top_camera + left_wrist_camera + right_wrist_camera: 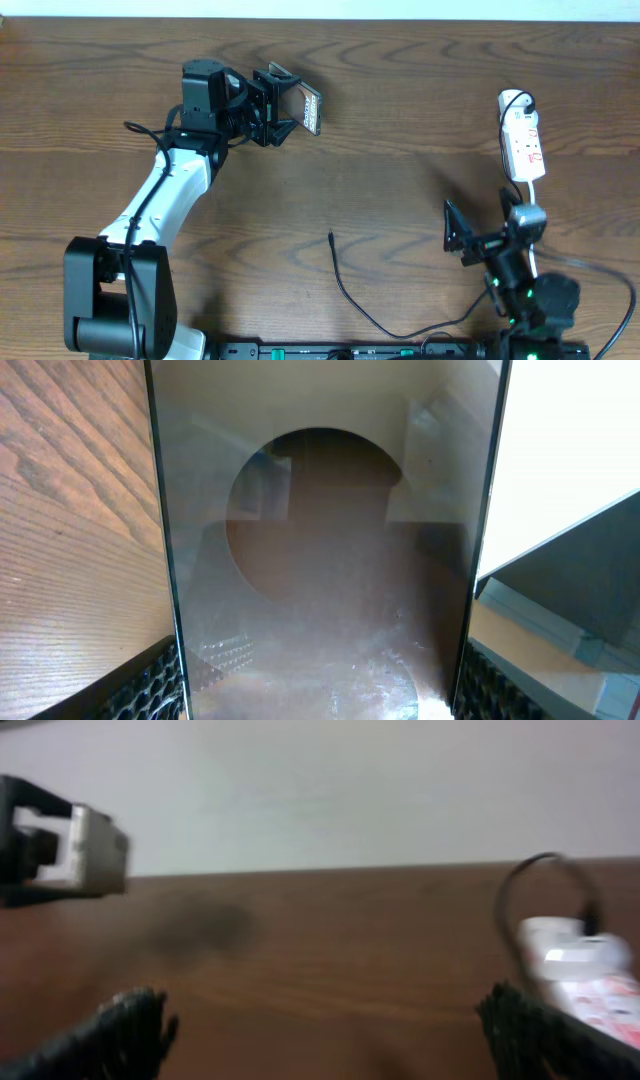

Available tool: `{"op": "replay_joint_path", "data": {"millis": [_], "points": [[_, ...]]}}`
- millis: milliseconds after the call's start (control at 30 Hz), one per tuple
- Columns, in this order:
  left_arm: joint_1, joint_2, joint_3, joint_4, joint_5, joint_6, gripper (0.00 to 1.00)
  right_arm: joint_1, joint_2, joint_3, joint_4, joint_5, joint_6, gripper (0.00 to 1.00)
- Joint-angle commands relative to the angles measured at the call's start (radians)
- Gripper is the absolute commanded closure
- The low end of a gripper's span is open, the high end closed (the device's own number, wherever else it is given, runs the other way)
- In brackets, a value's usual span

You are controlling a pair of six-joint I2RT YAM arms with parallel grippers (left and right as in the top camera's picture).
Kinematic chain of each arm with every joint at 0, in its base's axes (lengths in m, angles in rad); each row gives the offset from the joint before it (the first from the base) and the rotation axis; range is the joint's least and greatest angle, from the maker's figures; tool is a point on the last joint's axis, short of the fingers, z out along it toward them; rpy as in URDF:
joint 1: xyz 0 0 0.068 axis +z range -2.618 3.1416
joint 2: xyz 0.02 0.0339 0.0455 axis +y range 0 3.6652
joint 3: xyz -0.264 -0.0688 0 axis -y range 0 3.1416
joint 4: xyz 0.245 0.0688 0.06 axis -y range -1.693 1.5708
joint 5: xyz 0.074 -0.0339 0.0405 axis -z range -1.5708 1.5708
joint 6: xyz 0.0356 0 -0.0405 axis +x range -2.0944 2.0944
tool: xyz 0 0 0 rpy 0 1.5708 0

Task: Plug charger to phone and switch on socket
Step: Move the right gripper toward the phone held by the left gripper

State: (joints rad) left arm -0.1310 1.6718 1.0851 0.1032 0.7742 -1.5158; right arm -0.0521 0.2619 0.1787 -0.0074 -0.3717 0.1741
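Note:
My left gripper [283, 103] is shut on the phone [307, 108], a dark brown-grey slab held tilted on edge above the table's far middle. In the left wrist view the phone [320, 560] fills the space between the two padded fingers. The charger [345, 290] is a thin black cable lying loose on the table, its plug tip pointing away from me near the centre. The socket [523, 145] is a white power strip with red markings at the far right; it also shows blurred in the right wrist view [585, 975]. My right gripper [465, 240] is open and empty, near the front right.
The wooden table [400, 120] runs to a pale wall at the back. A black plug and looped cord sit at the socket's far end [518, 100]. The left arm's body [165, 195] crosses the left half of the table.

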Motion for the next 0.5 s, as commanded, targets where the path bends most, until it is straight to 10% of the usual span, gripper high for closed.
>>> {"op": "replay_joint_path", "data": {"millis": [0, 467], "points": [[-0.005, -0.025, 0.023, 0.01, -0.003, 0.031, 0.93, -0.007, 0.233, 0.218, -0.06, -0.195, 0.0, 0.01], [-0.035, -0.025, 0.023, 0.01, -0.073, 0.084, 0.93, 0.174, 0.978, 0.868, -0.465, -0.388, -0.167, 0.01]]}}
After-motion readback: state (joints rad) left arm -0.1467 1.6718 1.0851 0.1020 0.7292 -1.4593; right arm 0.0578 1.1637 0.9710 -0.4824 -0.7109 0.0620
